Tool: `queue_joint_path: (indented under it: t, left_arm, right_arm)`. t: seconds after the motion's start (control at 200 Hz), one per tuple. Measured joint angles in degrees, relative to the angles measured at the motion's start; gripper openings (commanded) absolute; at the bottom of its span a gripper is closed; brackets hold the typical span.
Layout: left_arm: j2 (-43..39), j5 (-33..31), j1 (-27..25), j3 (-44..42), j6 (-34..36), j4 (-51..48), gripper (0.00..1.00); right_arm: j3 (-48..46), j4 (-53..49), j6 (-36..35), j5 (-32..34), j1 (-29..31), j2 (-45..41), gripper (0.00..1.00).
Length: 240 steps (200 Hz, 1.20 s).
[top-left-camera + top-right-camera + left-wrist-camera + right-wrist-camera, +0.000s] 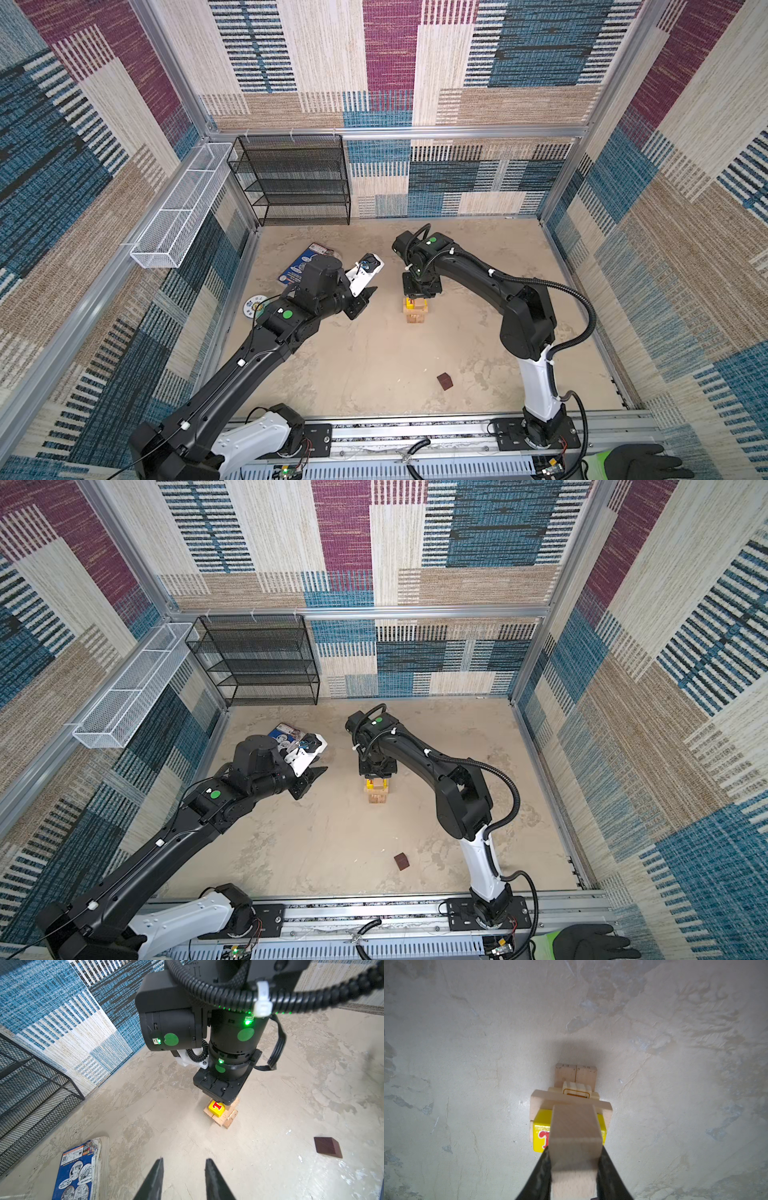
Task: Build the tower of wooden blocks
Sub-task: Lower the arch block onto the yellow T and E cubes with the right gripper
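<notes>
The wood block tower (415,313) (376,791) stands mid-floor: pale bars crossed in layers, with a yellow cube with a red letter (216,1108) (542,1136) on top. My right gripper (575,1149) (419,296) points straight down over the tower. It is shut on a pale wood block (575,1126) that sits just above the yellow cube; I cannot tell whether they touch. My left gripper (185,1160) (368,297) hovers to the tower's left, open and holding nothing. A dark brown cube (444,381) (328,1147) lies alone on the floor nearer the front.
A blue printed packet (305,259) (76,1169) and a round white disc (253,307) lie at the left, partly under my left arm. A black mesh rack (295,178) stands at the back left, a white wire basket (183,208) on the left wall. A gloved hand (648,461) rests at the front right.
</notes>
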Motion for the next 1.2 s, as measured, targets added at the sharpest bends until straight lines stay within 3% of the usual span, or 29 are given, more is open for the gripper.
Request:
queue_joint_path:
  t: [1.202]
  left_arm:
    - [-0.4, -0.5, 0.0, -0.4, 0.7, 0.2, 0.29]
  right_arm:
    - [-0.3, -1.2, -0.6, -0.6, 0.0, 0.0, 0.38]
